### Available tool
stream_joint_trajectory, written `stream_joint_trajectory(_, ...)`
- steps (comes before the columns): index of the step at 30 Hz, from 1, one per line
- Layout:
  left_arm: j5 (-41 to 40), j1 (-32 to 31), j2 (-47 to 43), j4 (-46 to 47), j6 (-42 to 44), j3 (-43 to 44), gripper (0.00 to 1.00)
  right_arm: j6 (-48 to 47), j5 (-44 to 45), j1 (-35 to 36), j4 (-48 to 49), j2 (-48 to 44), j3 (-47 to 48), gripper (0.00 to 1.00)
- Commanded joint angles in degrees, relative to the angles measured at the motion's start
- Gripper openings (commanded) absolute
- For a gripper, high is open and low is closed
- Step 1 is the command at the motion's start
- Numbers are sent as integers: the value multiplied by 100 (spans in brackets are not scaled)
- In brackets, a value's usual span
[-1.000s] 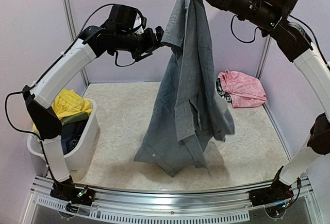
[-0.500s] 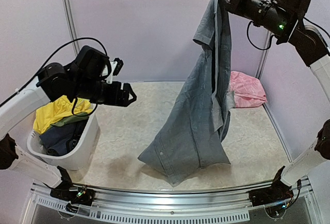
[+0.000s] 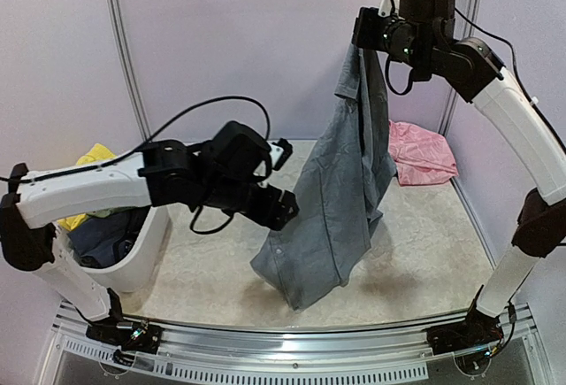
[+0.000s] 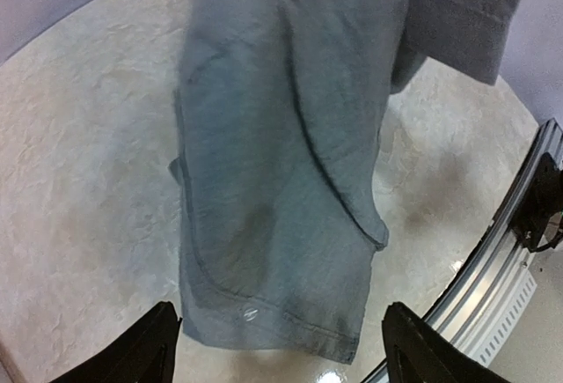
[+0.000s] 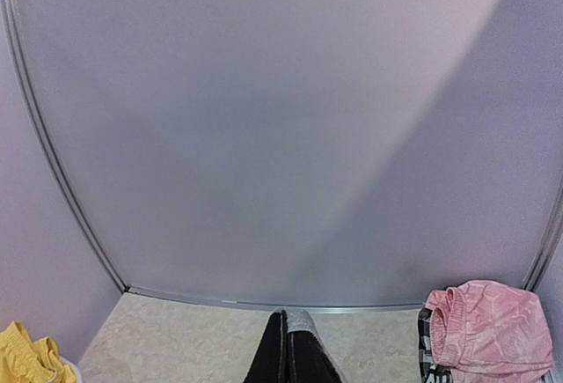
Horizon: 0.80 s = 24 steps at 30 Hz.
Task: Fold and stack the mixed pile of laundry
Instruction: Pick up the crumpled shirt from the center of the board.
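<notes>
My right gripper [image 3: 363,38] is shut on the top of the large grey short-sleeved shirt [image 3: 340,190] and holds it high, so it hangs with its lower end on the table. In the right wrist view the closed fingers [image 5: 283,357] pinch grey cloth. My left gripper [image 3: 285,211] is open and empty, low, beside the shirt's lower left edge. In the left wrist view the gripper [image 4: 281,357] has its fingers spread on either side of the shirt's buttoned hem [image 4: 264,313]. The pink piece [image 3: 423,151] lies at the back right. Yellow shorts [image 3: 94,157] and dark blue items [image 3: 95,236] lie in the tub.
The white plastic tub [image 3: 140,254] stands at the left under my left arm. A dark checked piece [image 5: 428,344] lies beside the pink piece [image 5: 488,330]. The metal front rail [image 3: 292,350] runs along the near edge. Purple walls enclose the table.
My left gripper dropped down and swung right to the shirt's lower hem. My right gripper came down a little, still holding the shirt high.
</notes>
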Motion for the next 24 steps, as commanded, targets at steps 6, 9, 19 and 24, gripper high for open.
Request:
stream_joint_trajectory(6,47,-404,1715,725,614,854,83,-500,1150,97,318,665,367,0)
stream_joint_trajectory(9,186,-404,2104,433,762,889,85,-519,1118,97,220,739,348,0)
stream_joint_trajectory(19,487,-217,2651,464,1021,81,81,-320,1041,79,27,523,-361,0)
stream_joint_trajectory(24,1219,395,2385,1175,742,-979,79,-130,829,-5,-220,352,-679,0)
